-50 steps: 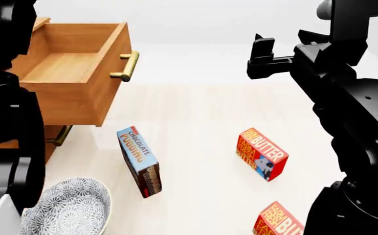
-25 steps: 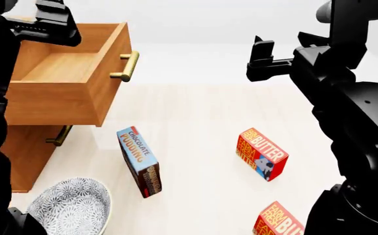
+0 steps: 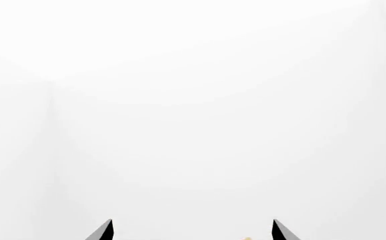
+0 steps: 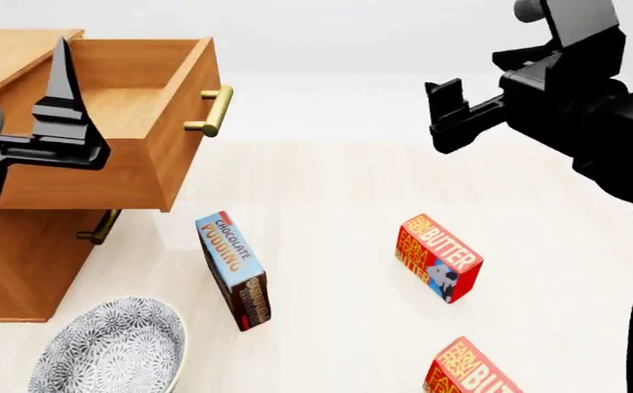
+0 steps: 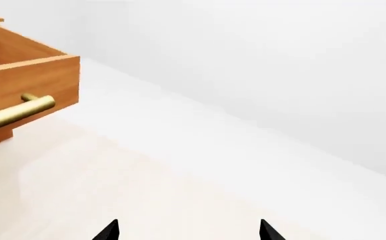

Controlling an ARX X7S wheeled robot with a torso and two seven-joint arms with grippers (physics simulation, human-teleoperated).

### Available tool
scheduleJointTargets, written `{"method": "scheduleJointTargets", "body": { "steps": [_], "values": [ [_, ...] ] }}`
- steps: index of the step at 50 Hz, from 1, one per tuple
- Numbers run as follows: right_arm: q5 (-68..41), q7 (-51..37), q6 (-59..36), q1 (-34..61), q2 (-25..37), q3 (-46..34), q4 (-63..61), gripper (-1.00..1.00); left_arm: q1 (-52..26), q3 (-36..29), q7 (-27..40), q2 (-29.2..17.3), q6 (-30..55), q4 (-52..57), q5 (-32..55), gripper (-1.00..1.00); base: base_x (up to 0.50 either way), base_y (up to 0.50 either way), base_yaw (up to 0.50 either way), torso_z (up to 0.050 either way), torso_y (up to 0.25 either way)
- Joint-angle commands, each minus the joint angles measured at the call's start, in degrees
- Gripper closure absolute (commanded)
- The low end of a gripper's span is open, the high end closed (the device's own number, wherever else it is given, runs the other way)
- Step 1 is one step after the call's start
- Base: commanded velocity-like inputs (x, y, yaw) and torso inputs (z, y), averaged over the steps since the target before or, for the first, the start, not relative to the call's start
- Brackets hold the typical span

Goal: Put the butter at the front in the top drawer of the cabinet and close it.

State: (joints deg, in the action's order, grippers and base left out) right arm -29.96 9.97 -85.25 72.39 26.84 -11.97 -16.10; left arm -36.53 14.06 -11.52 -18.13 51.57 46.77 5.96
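- Your left gripper (image 4: pixel 60 123) is hanging in front of the open top drawer (image 4: pixel 130 115), its fingers pointing upward; in the left wrist view the two fingertips (image 3: pixel 106 231) are standing well apart with nothing between them, facing only white background.
- Your right gripper (image 4: pixel 447 110) is hovering high over the pale floor (image 4: pixel 327 188), well apart from every box; its wrist view shows both tips spread wide and empty.
- The top drawer is sitting pulled out of the cabinet (image 4: pixel 21 254), its inside bare, its brass handle (image 4: pixel 212 110) facing the floor space.
- The butter (image 4: pixel 439 258) is lying on the floor, under and in front of your right arm, untouched.
- A second butter box (image 4: pixel 469 370) is showing at the bottom edge of the head view, nearer to you, partly cut off.
- The chocolate pudding box (image 4: pixel 234 270) is standing on edge between the cabinet and the butter, with a patterned bowl (image 4: pixel 109 348) near it.
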Motion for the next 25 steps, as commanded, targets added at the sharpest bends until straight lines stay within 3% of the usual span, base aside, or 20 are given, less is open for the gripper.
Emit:
{"method": "scheduleJointTargets", "body": {
  "steps": [1,11,25],
  "values": [
    [-5.7,11.4,3.5,13.6,11.3,-20.6,13.6,-1.00,2.8,2.3,-1.3,-0.6,-1.6,0.6,1.3,-1.00,0.00,0.00,0.00,0.000,0.000],
    [-1.7,31.8,10.9,24.4,10.1,-40.8,30.6,-1.00,2.9,1.3,-2.2,-0.3,-4.1,-1.3,2.2,-1.00,0.00,0.00,0.00,0.000,0.000],
    [5.7,43.6,24.8,26.5,-0.7,-51.9,61.7,-1.00,3.3,0.7,-1.9,0.8,-4.5,-2.2,3.1,-1.00,0.00,0.00,0.00,0.000,0.000]
  ]
}}
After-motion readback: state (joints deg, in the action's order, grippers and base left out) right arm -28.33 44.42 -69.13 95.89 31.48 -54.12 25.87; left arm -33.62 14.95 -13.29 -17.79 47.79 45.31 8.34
